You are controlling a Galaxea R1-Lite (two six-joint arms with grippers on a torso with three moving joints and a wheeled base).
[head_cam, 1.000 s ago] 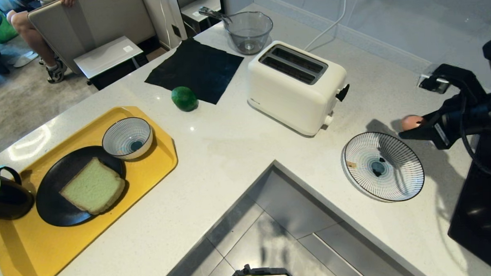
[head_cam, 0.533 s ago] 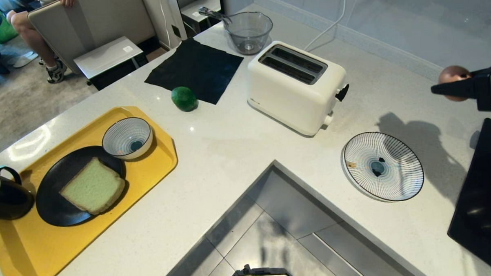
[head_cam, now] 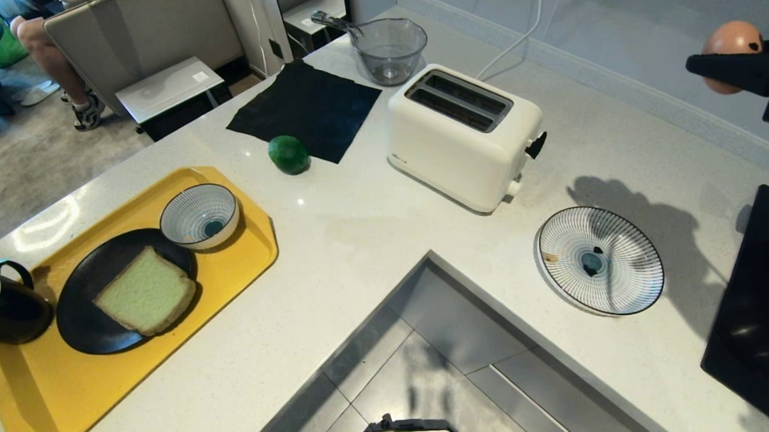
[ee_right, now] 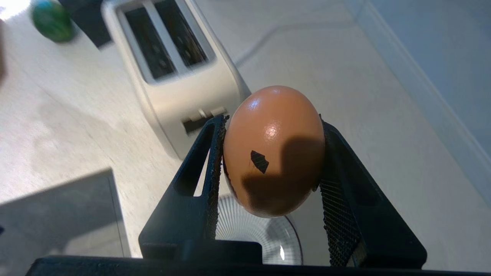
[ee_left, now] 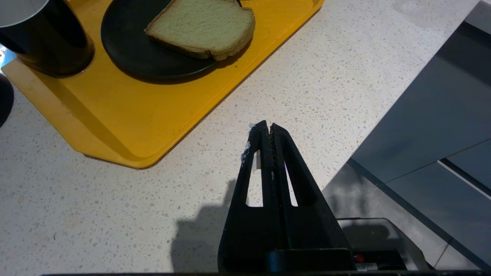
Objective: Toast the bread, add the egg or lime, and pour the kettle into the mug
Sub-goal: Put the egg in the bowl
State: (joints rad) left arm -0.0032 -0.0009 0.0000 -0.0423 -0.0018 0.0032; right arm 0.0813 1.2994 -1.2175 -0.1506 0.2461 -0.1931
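While the egg is clamped between the fingers of the right gripper, it is held high above the worktop, at the far right of the head view.

A dark speck is noted on the shell. The yellow tray is seen to carry a black plate with the bread lying on it, a striped bowl with nothing in it, and the mug at the tray's left end. The lime is found on the worktop just beside a black cloth. Both slots of the toaster are unfilled. A striped plate right of the toaster bears only a small crumb-like mark. The left gripper is pressed fully together, holding nothing, near the tray's edge.
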